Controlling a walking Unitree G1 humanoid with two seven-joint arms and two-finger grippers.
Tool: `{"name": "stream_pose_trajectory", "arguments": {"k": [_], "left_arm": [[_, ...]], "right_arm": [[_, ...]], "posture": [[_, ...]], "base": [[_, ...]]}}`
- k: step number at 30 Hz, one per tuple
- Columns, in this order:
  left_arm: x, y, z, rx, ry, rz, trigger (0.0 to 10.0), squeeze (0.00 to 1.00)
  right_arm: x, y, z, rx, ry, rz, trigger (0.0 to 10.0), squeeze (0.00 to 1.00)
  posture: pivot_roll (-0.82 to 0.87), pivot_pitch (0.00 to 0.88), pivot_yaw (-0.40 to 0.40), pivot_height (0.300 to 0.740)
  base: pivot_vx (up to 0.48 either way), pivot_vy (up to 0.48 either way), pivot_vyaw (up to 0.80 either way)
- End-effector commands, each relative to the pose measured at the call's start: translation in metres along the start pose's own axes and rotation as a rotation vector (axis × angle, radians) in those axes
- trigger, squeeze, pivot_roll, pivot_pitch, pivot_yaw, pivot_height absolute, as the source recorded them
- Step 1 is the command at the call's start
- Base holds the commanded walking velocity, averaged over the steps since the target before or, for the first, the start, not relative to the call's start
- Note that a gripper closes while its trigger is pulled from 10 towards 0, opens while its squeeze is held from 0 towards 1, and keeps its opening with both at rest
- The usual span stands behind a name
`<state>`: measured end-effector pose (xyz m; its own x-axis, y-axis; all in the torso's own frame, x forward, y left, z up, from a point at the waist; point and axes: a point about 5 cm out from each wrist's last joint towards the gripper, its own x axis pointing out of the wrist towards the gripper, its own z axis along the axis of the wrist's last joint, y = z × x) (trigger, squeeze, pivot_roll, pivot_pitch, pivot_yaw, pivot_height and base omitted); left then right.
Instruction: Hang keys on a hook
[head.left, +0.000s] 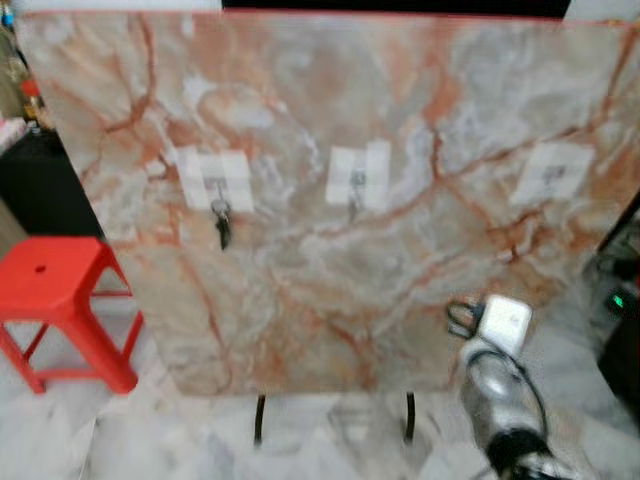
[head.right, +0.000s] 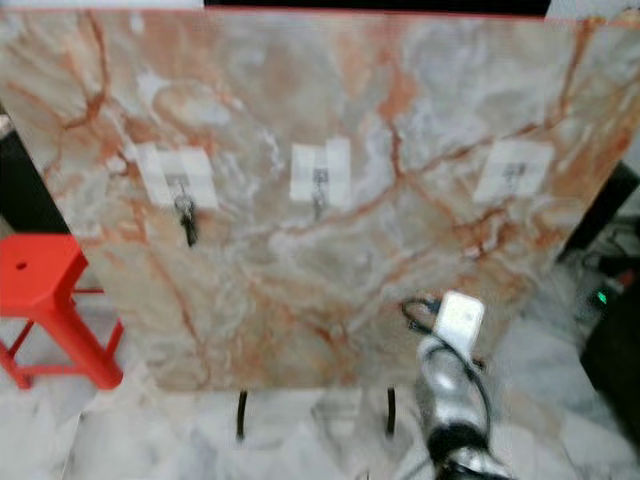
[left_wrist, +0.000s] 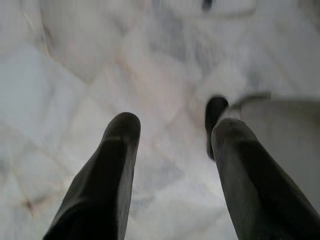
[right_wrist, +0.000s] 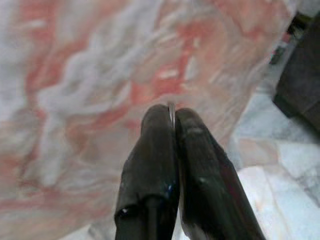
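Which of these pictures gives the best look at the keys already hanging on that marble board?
The left eye view: the keys hang dark from the leftmost hook on the marble board, though blurred. The right eye view shows them about as well. The wrist views look along the left gripper and right gripper elsewhere.
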<state>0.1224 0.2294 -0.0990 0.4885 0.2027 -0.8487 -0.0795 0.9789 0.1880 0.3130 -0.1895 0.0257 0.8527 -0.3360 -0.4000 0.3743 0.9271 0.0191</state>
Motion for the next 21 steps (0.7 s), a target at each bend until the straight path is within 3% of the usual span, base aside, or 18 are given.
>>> {"name": "stream_pose_trajectory", "arguments": {"k": [1, 8, 12, 17, 21], "left_arm": [[0.000, -0.007, -0.002, -0.002, 0.005, -0.020, 10.0, 0.00], [0.000, -0.007, -0.001, 0.009, 0.006, -0.027, 10.0, 0.00], [0.000, -0.007, -0.002, 0.007, 0.009, -0.034, 10.0, 0.00], [0.000, -0.007, -0.001, 0.012, 0.008, -0.035, 10.0, 0.00], [0.000, -0.007, -0.002, 0.016, 0.008, -0.039, 10.0, 0.00]], "right_arm": [[0.003, -0.013, 0.003, -0.001, -0.010, -0.042, 10.0, 0.00], [0.003, -0.019, 0.004, 0.001, -0.016, -0.103, 10.0, 0.00], [0.004, -0.031, 0.012, -0.012, -0.062, -0.201, 10.0, 0.00], [0.005, -0.037, 0.045, -0.187, -0.252, -0.286, 10.0, 0.00], [0.002, -0.038, 0.070, -0.273, -0.393, -0.340, 10.0, 0.00]], "posture": [[0.02, 0.000, -0.047, 0.740], [0.02, 0.000, -0.047, 0.740], [0.02, 0.000, -0.045, 0.740], [0.02, 0.000, -0.038, 0.740], [0.02, 0.000, -0.036, 0.740]], "base": [[0.000, 0.000, 0.00], [0.000, 0.000, 0.00], [0.000, 0.000, 0.00], [0.000, 0.000, 0.00], [0.000, 0.000, 0.00]]}}
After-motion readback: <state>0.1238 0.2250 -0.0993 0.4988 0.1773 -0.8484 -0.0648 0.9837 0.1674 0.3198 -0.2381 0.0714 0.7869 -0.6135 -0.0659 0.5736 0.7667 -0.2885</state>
